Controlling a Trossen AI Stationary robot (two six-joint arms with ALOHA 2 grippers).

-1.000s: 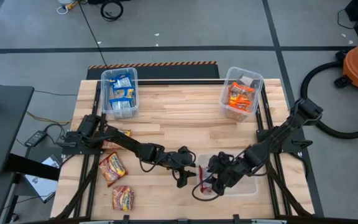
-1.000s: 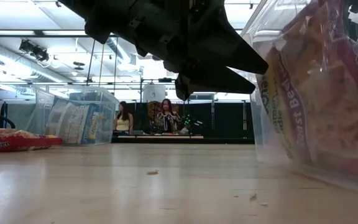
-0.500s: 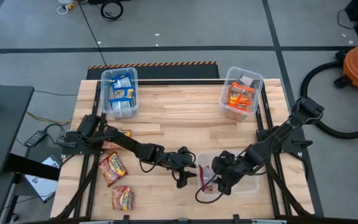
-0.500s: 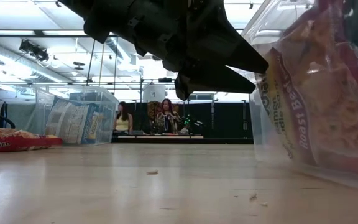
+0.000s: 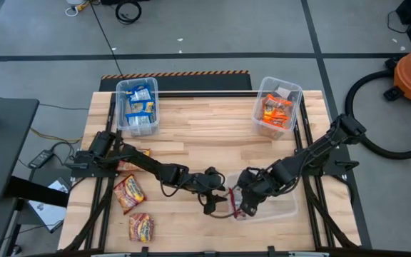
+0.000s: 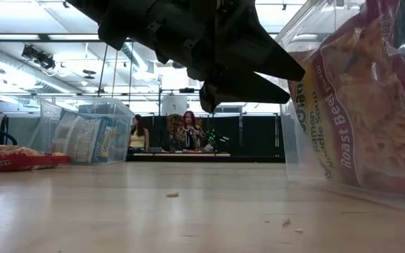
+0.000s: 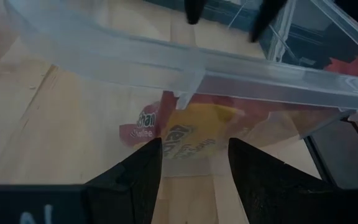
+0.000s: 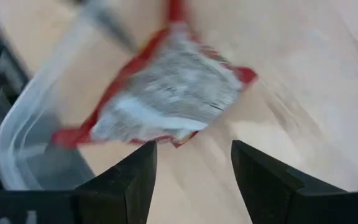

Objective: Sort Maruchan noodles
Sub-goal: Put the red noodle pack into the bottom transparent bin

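A red Maruchan packet (image 8: pixel 166 99) with a silver back lies inside the clear bin (image 5: pixel 284 214) at the table's near right. It leans on edge against the bin's left wall (image 6: pixel 297 105), its printed face (image 6: pixel 364 119) toward the wall. My right gripper (image 8: pixel 194 149) hangs open above it, pointing steeply down over the bin's left end (image 5: pixel 242 205). My left gripper (image 5: pixel 218 200) is open and points at the outside of that wall (image 7: pixel 166 62). The packet (image 7: pixel 185 134) shows through the plastic between its fingers. I cannot tell whether they touch the bin.
A clear bin of blue packets (image 5: pixel 138 106) stands far left, and a bin of orange packets (image 5: pixel 277 107) far right. Three loose packets (image 5: pixel 129 193) (image 5: pixel 140 227) (image 5: pixel 135 153) lie at the table's left side. Bare wood (image 5: pixel 205 135) fills the middle. People sit in the room behind (image 6: pixel 188 130).
My right gripper has shifted a little over the bin and tipped to point more steeply down, rolling as it went. The red packet has settled lower against the bin's left wall.
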